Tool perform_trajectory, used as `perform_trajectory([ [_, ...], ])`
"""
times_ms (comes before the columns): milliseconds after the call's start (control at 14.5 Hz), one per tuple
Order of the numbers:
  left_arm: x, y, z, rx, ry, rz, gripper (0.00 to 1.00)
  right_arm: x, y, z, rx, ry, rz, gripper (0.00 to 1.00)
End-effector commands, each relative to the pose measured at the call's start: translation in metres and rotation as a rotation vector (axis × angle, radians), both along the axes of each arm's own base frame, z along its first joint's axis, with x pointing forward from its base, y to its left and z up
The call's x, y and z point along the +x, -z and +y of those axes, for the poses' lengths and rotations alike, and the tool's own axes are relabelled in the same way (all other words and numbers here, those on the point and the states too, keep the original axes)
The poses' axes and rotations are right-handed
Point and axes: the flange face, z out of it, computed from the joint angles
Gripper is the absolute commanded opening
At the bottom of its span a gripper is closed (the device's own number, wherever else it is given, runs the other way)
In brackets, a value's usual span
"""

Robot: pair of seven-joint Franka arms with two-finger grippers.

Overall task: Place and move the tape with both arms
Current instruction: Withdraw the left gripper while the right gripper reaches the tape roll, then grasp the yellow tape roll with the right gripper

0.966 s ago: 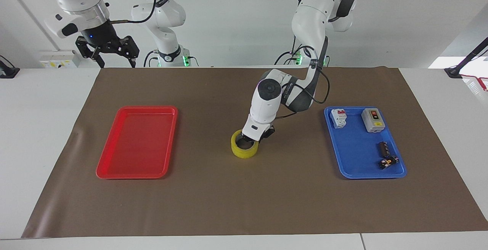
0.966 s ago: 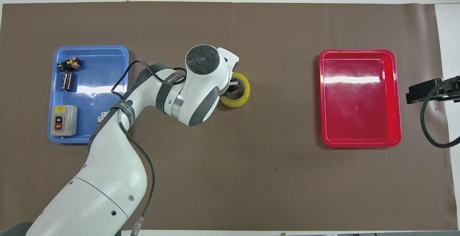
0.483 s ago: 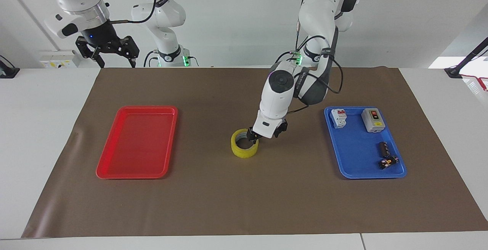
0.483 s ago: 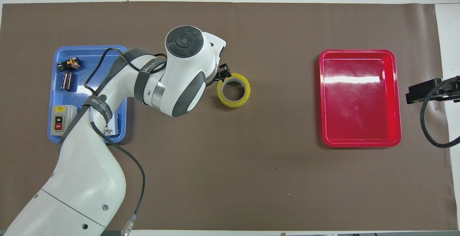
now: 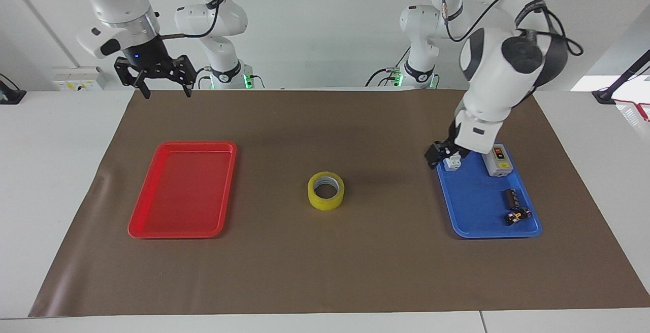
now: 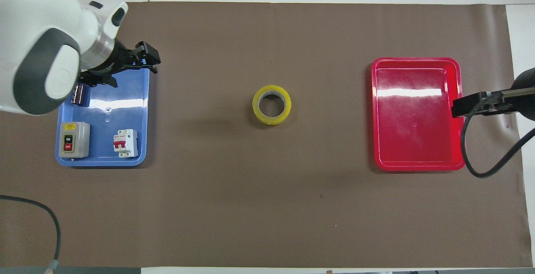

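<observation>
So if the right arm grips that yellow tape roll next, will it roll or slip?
The tape lies flat on its side on the brown mat, so probably no rolling. Its smooth, glossy band may slip; it looks stiff and light, a rim-and-core pinch likely holds.

Tape [image 5: 326, 191] sits flat on the brown mat [image 5: 325, 272], alone. Left gripper [image 5: 441, 155] hangs over the blue tray [image 5: 477, 211]; right gripper [image 5: 161, 81] hovers, fingers spread, well apart from the tape.

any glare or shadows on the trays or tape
Overhead view: white glare bands across the red tray and blue tray. Facing view: both trays look matte, and the tape casts only a soft, faint shadow on the brown mat.
</observation>
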Motion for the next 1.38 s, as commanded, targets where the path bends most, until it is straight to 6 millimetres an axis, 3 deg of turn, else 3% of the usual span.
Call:
perform_trajectory([
  [0, -0.031, -0.024, 0.047, 0.007, 0.154, 0.069, 1.0, 0.007, 0.02, 0.046, 0.008, 0.01, -0.034, 1.0],
  [138, -0.05, -0.04, 0.081, -0.001, 0.198, 0.074, 1.0, 0.025, 0.048, 0.087, 0.01, 0.011, -0.042, 1.0],
  [207, -0.054, -0.047, 0.094, -0.004, 0.209, 0.066, 1.0, 0.04, 0.071, 0.122, 0.017, 0.046, -0.06, 1.0],
  [345, -0.058, -0.049, 0.107, -0.008, 0.221, 0.07, 1.0, 0.055, 0.114, 0.173, 0.033, 0.055, -0.092, 1.0],
  [414, -0.062, -0.046, 0.113, -0.01, 0.224, 0.082, 1.0, 0.062, 0.131, 0.183, 0.042, 0.056, -0.105, 1.0],
  [552, -0.067, -0.049, 0.114, -0.011, 0.238, 0.076, 1.0, 0.068, 0.164, 0.214, 0.054, 0.024, -0.119, 1.0],
  [759, -0.064, -0.049, 0.113, -0.013, 0.245, 0.071, 1.0, 0.075, 0.232, 0.263, 0.023, 0.033, -0.149, 1.0],
  [966, -0.057, -0.058, 0.105, -0.014, 0.259, 0.075, 1.0, 0.076, 0.272, 0.276, 0.022, 0.015, -0.16, 1.0],
  [1103, -0.057, -0.059, 0.104, -0.017, 0.293, 0.076, 1.0, 0.074, 0.302, 0.278, 0.034, 0.001, -0.17, 1.0],
  [1310, -0.061, -0.065, 0.098, -0.017, 0.319, 0.063, 1.0, 0.064, 0.33, 0.274, 0.037, -0.08, -0.172, 1.0],
])
